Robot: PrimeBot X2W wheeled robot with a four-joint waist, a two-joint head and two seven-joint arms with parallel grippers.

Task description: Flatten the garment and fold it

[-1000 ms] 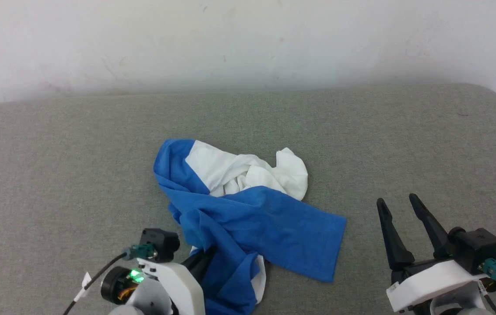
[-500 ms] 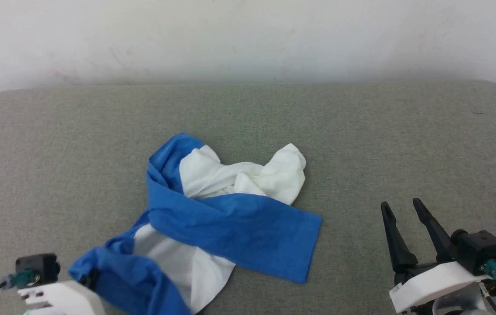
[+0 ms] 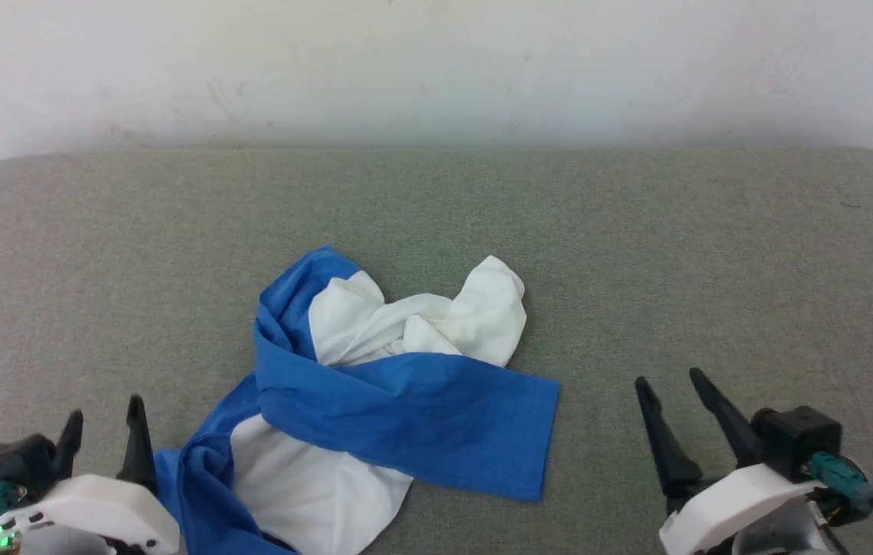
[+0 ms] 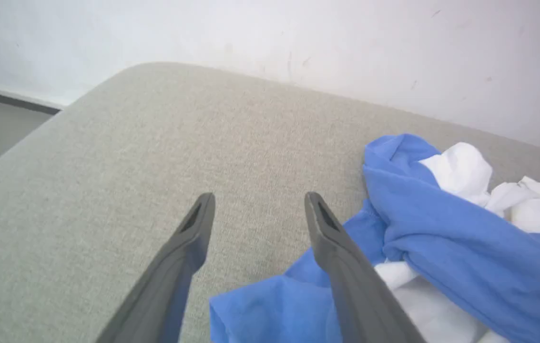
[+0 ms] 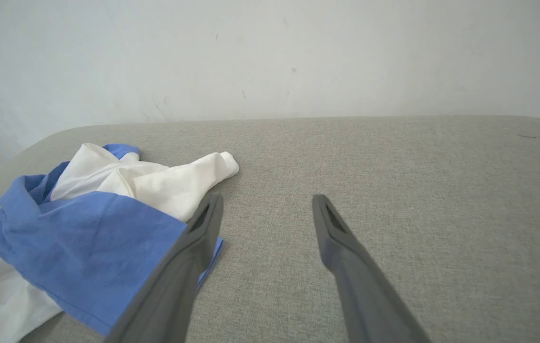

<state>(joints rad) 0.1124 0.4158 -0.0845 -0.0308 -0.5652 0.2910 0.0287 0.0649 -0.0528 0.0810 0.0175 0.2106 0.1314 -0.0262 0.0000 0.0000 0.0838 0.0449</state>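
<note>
The left gripper (image 3: 105, 410) has its two dark fingers spread wide with nothing between them, low at the near left, just beside the garment's (image 3: 405, 408) near blue edge. Whether a finger touches the cloth cannot be told. The right gripper (image 3: 667, 378) is likewise spread and empty, apart from the garment, to its right. The garment lies crumpled near the middle of the grey fabric-covered surface (image 3: 713, 254), a blue band crossing bunched white cloth. A pale wall (image 3: 436, 69) rises behind it.
</note>
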